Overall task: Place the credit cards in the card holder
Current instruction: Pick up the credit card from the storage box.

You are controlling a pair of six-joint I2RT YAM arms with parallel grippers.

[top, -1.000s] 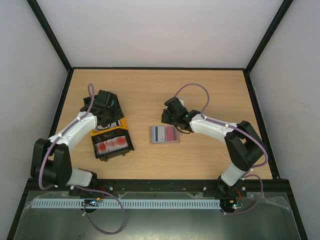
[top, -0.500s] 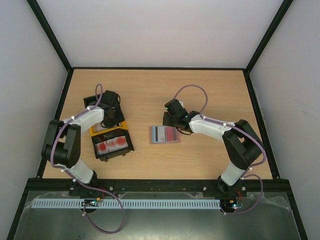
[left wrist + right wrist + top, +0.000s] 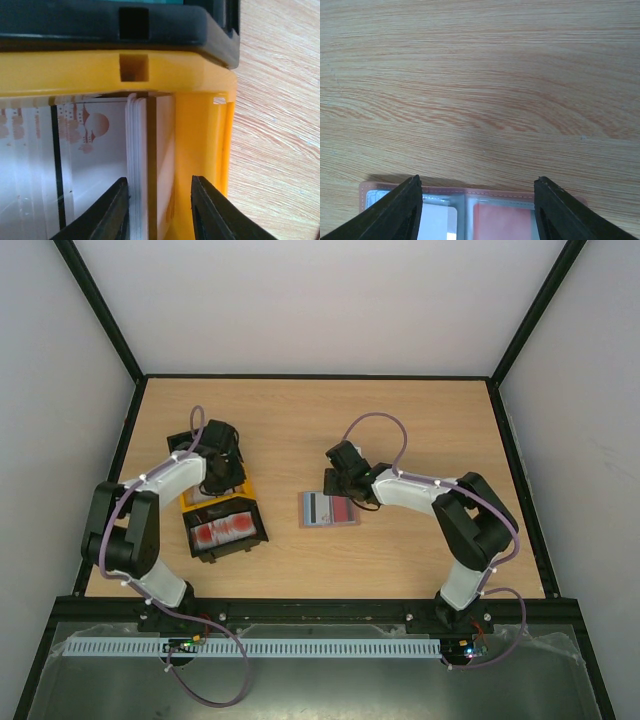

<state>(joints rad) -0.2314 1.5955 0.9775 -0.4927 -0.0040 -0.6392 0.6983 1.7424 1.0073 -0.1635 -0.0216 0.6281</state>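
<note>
As left fingers (image 3: 112, 215) flank credit cards (image 3: 142, 165), right fingers (image 3: 402, 212) overhang the card holder (image 3: 475, 193)

The card holder (image 3: 329, 509) lies open at the middle of the table (image 3: 420, 420), to the right of two abutting trays. White packets with red prints lie in the near tray (image 3: 263, 524). Credit cards sit in the far tray (image 3: 246, 491), under the left gripper (image 3: 159, 200). The right gripper (image 3: 477, 187) stands over the card holder's far edge.
</note>
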